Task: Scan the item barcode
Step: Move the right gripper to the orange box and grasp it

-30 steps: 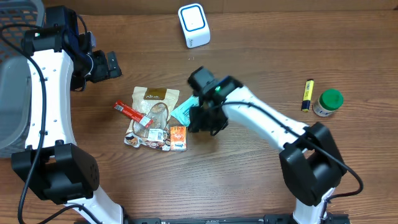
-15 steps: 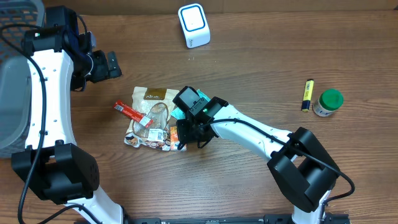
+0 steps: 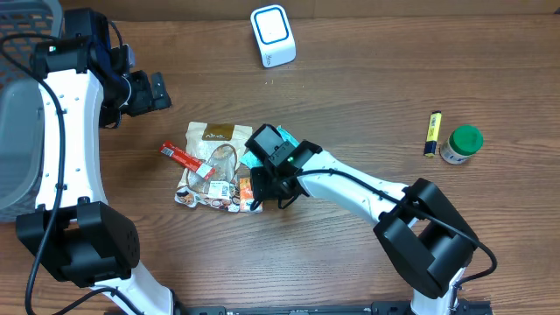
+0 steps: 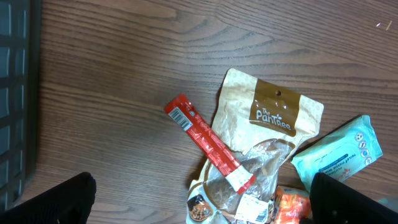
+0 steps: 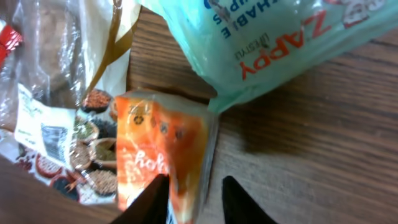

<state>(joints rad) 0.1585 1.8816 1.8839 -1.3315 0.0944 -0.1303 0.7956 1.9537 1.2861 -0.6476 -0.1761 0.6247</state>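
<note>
A small orange packet (image 3: 249, 190) lies at the right end of a pile of snack items mid-table. My right gripper (image 3: 263, 196) is down over it. In the right wrist view, the orange packet (image 5: 158, 149) has its right edge between the two dark fingers of the right gripper (image 5: 194, 185). The left finger touches it and a narrow gap shows at the right finger. My left gripper (image 3: 158, 90) hangs wide open at the far left, high above the table, with nothing held; its view looks down on the pile from the left gripper (image 4: 202, 202). A white scanner (image 3: 273, 35) stands at the back.
The pile also holds a teal wipes pack (image 3: 252, 158), a cream pouch with a brown label and a clear window, and a red stick pack (image 3: 178, 157). A yellow marker (image 3: 432, 133) and green-lidded jar (image 3: 461, 143) sit at the right. A grey bin (image 3: 17, 131) stands at the left edge.
My right arm has swung left and down from beside the wipes pack onto the orange packet, and its jaws have narrowed round the packet's edge. The left arm has not moved.
</note>
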